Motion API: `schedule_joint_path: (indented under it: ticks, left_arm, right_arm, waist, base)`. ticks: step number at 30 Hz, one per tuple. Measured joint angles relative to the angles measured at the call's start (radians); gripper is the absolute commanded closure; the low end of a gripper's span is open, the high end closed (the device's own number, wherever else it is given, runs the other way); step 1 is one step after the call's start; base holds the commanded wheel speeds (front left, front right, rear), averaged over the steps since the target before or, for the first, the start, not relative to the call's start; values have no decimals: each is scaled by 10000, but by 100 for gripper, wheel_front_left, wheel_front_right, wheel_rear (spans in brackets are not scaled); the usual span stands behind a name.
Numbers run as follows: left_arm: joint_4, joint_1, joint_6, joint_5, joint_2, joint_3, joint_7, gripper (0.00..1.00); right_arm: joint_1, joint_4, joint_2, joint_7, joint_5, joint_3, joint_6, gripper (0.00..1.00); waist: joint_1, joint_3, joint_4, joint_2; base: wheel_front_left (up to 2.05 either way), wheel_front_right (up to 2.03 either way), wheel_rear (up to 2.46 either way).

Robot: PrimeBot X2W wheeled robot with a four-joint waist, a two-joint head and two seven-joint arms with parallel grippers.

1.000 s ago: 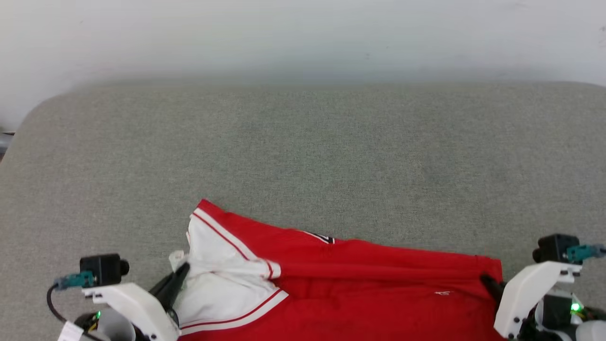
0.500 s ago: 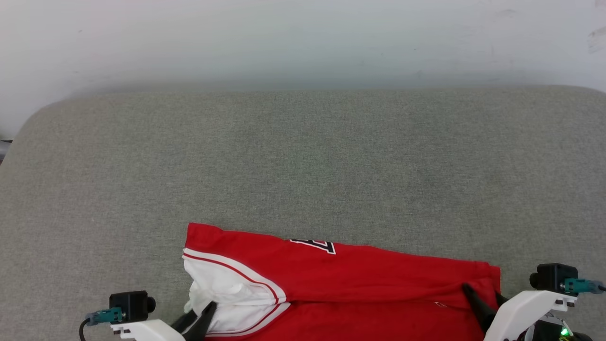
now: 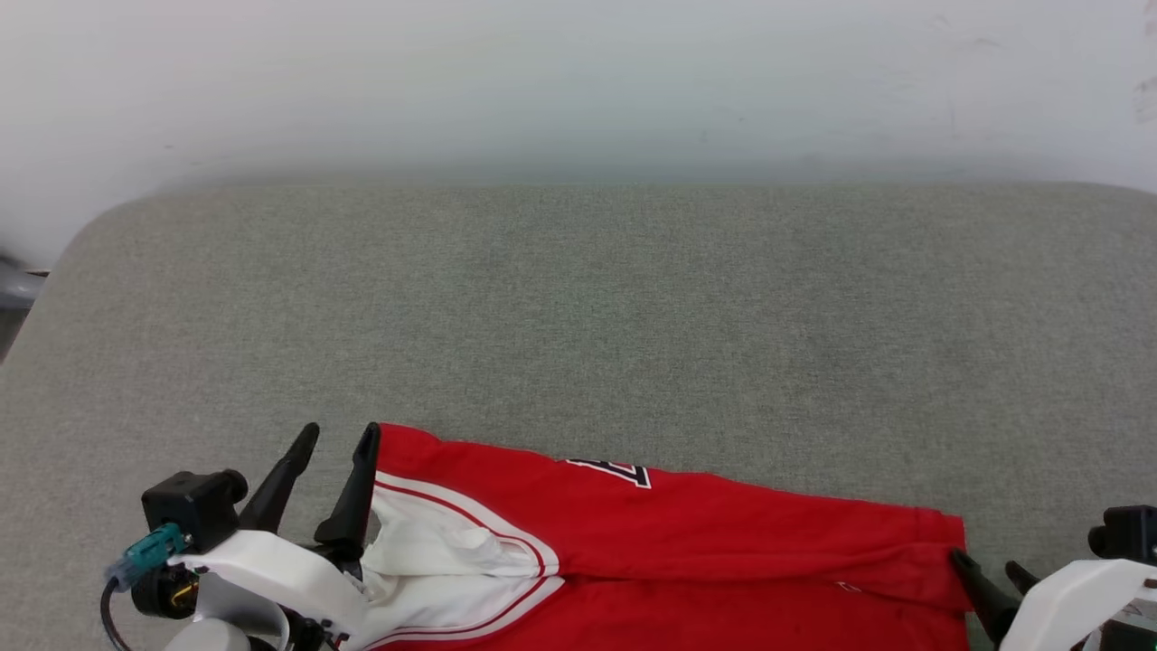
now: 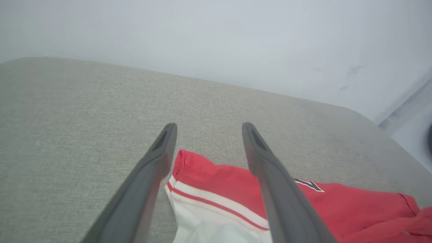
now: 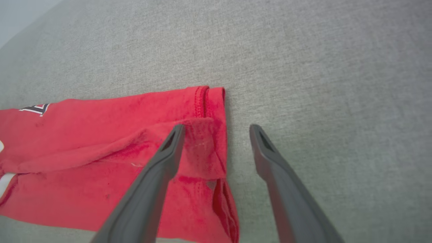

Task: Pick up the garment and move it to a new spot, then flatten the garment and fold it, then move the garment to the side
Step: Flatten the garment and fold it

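Red jersey (image 3: 723,542): folded lengthwise, at table (image 3: 578,316) near edge.
Left gripper (image 3: 339,429), right gripper (image 3: 985,561): both open, empty.
Remaining: probably more folds, then moving aside.

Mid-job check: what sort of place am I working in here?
Probably a plain indoor test setup: a grey fabric-covered table against a bare white wall, with the red jersey lying on it.
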Motion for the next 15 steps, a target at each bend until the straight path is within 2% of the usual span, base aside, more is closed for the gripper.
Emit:
schedule_joint_path:
  ticks: [7, 15]
  left_arm:
    - [-1001, 580, -159, 2173, -849, 1647, 0, 0]
    - [-1724, 918, -466, 3584, -1657, 2803, -2, 0]
  right_arm:
    - [46, -871, -148, 1837, -362, -481, 0, 0]
    - [-72, -838, -148, 2732, -642, -357, 0, 0]
  waist:
    - [0, 65, 251, 0]
    - [1, 366, 556, 0]
  base:
    - [0, 0, 0]
    - [0, 0, 0]
